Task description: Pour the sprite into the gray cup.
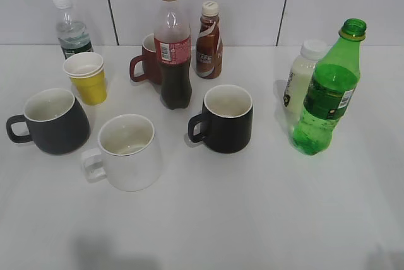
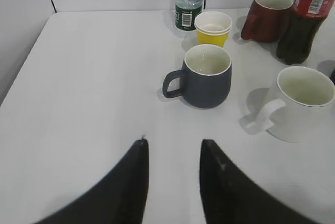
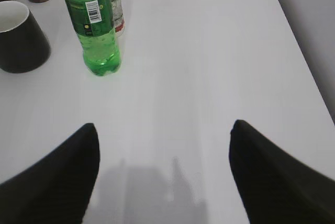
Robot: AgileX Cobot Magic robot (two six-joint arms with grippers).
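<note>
Nothing grabbed yet: right gripper (image 3: 162,130) wide open and empty, left gripper (image 2: 172,148) slightly open and empty (both idle). Next: grabbing sprite (image 1: 327,91), far right of gray cup (image 1: 50,120).

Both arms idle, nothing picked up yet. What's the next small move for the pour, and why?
Probably ease the right pincer forward and left toward the green soda bottle. Its jaws are wide open and empty, the bottle stands upright and capped on that arm's side, and the gray mug sits far across the table, so the bottle must be gripped first.

Five bottles (image 1: 327,91), four mugs (image 1: 50,120), and stacked paper cups (image 1: 86,77).
</note>
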